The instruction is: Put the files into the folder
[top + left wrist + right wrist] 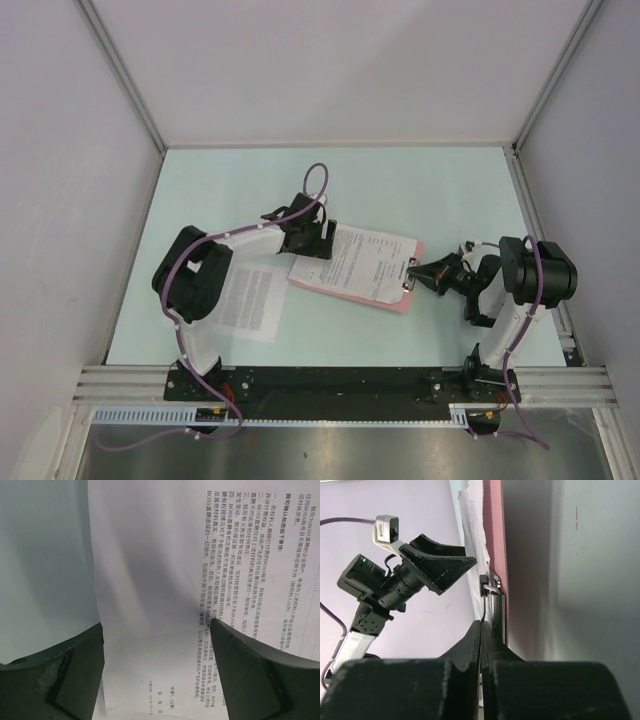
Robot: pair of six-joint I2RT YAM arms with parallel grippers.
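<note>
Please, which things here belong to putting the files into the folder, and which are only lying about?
For the job: folder, its metal clip, sheet on it, second sheet beside it, left gripper, right gripper.
Only standing by: purple cable, aluminium rail.

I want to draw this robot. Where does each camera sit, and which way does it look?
Top camera: high behind the arms, looking down at the table; both arms show, left claw and right claw at the pink folder.
Left wrist camera: on the left arm, looking down between its open fingers at a printed sheet.
Right wrist camera: on the right arm, looking along the folder's edge at its metal clip; its closed fingers show.
Shared: top and right wrist views both show the left claw and folder.
</note>
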